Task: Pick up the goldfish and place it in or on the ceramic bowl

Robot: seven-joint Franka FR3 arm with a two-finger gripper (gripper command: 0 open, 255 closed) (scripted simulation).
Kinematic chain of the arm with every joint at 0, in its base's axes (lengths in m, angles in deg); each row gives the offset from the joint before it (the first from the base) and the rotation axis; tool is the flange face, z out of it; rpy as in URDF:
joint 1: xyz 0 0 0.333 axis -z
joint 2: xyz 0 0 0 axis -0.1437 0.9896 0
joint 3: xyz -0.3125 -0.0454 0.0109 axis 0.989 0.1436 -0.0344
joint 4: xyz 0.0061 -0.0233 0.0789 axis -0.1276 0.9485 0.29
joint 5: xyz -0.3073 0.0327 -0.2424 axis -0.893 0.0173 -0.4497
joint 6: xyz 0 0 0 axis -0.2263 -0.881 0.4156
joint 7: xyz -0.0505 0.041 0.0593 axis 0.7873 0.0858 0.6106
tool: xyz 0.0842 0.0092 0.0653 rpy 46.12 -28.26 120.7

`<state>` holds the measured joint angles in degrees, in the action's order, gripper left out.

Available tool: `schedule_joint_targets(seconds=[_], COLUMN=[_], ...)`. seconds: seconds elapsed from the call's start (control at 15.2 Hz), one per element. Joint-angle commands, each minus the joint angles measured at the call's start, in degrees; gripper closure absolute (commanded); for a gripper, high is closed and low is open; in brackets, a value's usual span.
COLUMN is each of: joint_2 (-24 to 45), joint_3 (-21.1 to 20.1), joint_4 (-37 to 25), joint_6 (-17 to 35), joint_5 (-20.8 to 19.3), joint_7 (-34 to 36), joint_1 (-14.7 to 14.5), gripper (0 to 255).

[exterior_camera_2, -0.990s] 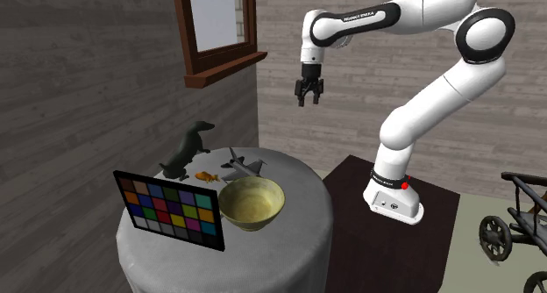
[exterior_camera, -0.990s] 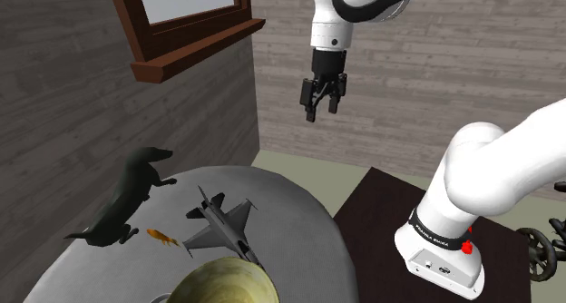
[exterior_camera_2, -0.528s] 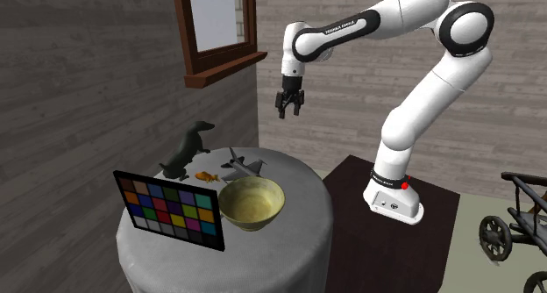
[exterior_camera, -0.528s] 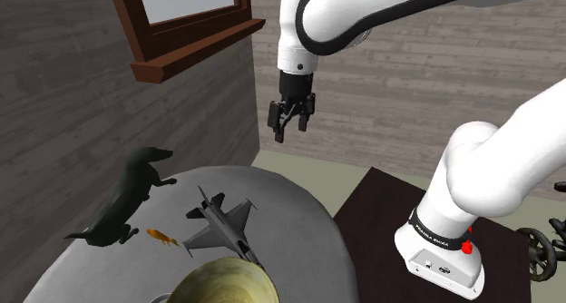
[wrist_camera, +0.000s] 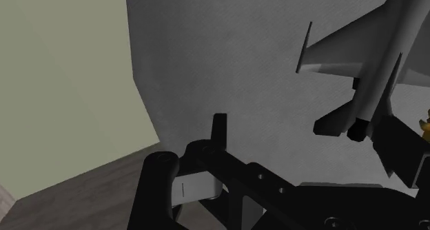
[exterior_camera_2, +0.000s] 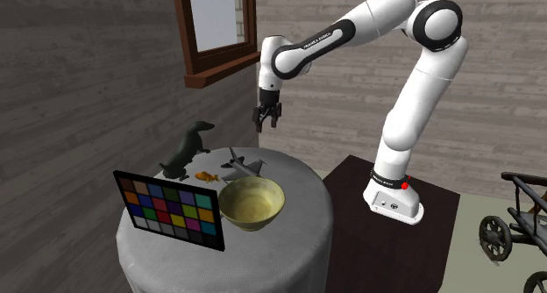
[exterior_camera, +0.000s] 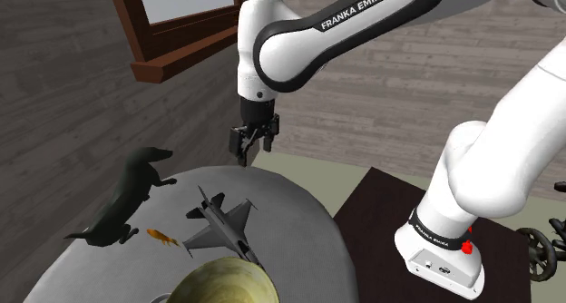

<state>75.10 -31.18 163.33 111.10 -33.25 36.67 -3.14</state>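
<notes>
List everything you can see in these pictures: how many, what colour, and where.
Goldfish: one, orange, on the table between dog and jet.
Bowl: one, yellow-green, on the table by the jet.
Dog: one, dark, on the table near the wall.
Jet: one, grey, mid-table.
Colour chart: one, many-coloured, standing beside the bowl.
Table: one, grey, round.
Window: one, brown frame, on the wall.
Arm: one, white, on a dark stand.
End effector: one, black, open, above the table's edge.
</notes>
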Motion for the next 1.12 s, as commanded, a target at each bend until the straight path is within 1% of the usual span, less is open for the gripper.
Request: schedule_joint_targets(seconds=[0.0, 0.26, 0.59, 0.79, 1.06], joint_2=[3.00, 10.25, 19.67, 25.40, 33.04], joint_3=[-1.31, -3.86, -5.98, -6.45, -6.19], joint_4=[-0.99, -5.26, -11.91, -16.63, -23.84], joint_6=[3.01, 7.69, 12.20, 14.06, 15.51], joint_5=[-0.39, -2.74, -7.66, -11.26, -16.04], joint_7=[0.61, 2.98, 6.83, 9.34, 12.36], joint_1=[-0.73, -2.20, -4.66, -6.77, -10.34], gripper=[0, 0, 0, 0, 0])
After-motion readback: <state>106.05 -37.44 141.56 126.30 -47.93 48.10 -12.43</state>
